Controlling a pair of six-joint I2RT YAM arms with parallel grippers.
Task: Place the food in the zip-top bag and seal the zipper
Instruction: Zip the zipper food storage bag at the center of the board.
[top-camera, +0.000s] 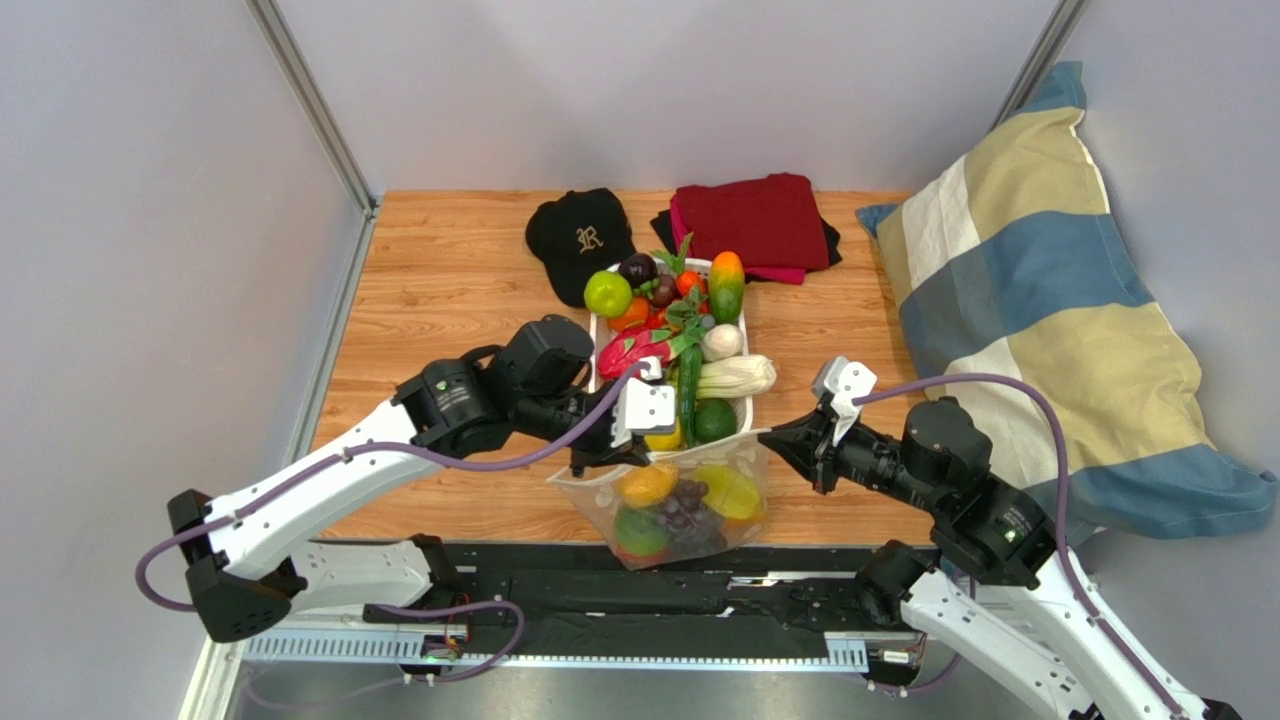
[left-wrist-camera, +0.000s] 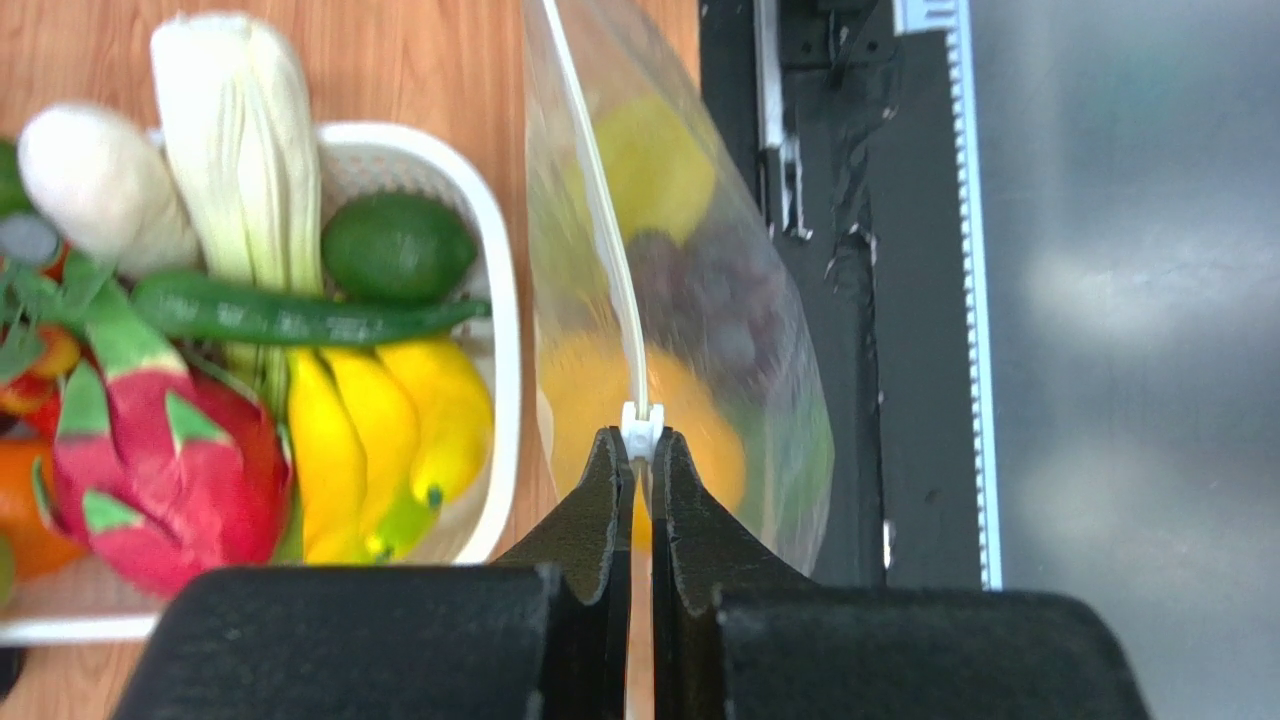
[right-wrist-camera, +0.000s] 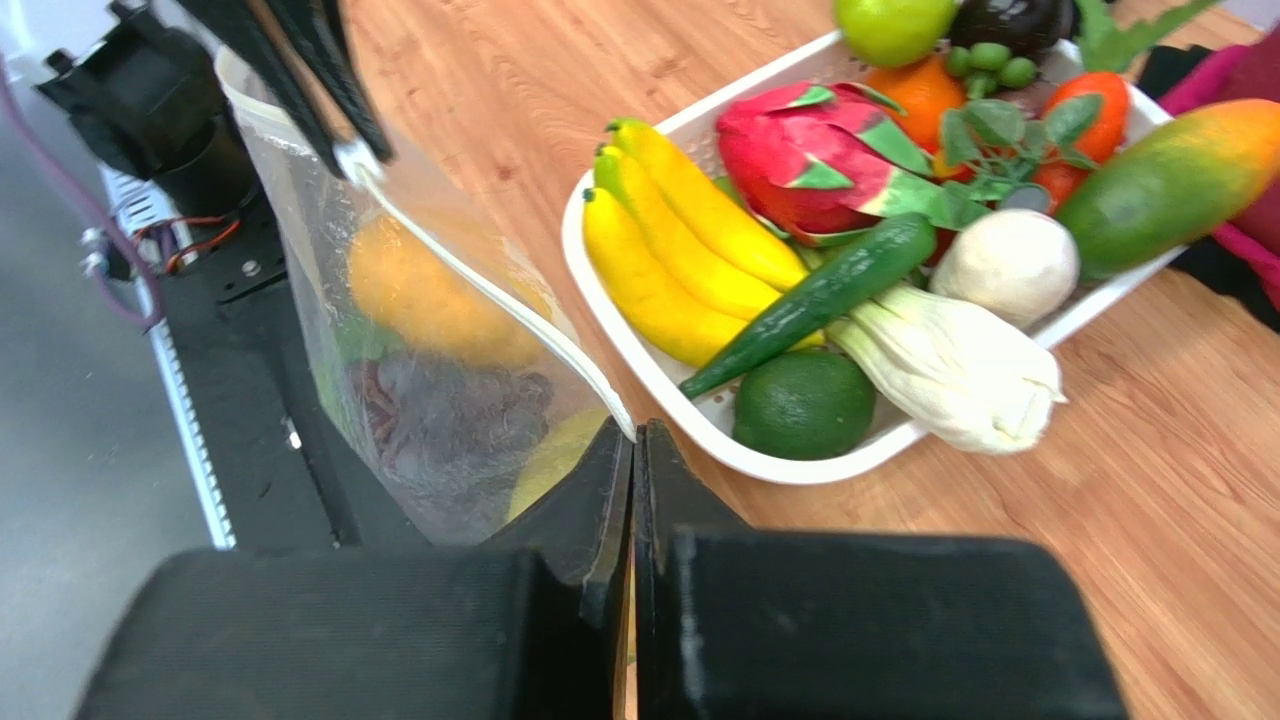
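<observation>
The zip-top bag (top-camera: 679, 510) hangs at the table's near edge, stretched between both grippers. Inside it lie an orange piece (top-camera: 646, 485), a dark grape bunch (top-camera: 687, 507), a yellow piece (top-camera: 727, 489) and a green one (top-camera: 640, 534). My left gripper (left-wrist-camera: 642, 438) is shut on the white slider (left-wrist-camera: 642, 428) partway along the zipper (left-wrist-camera: 601, 210). At the zipper's right end, my right gripper (right-wrist-camera: 631, 435) is shut on the bag's top edge (right-wrist-camera: 511, 308). More food fills the white tray (top-camera: 756, 407) just behind the bag: bananas (right-wrist-camera: 676, 240), a lime (right-wrist-camera: 804, 402), a dragon fruit (right-wrist-camera: 812, 150).
A black cap (top-camera: 579, 240) and folded red cloth (top-camera: 751, 218) lie at the back of the wooden table. A striped pillow (top-camera: 1037, 285) leans at the right. A black rail with cables (top-camera: 676, 600) runs under the bag at the near edge.
</observation>
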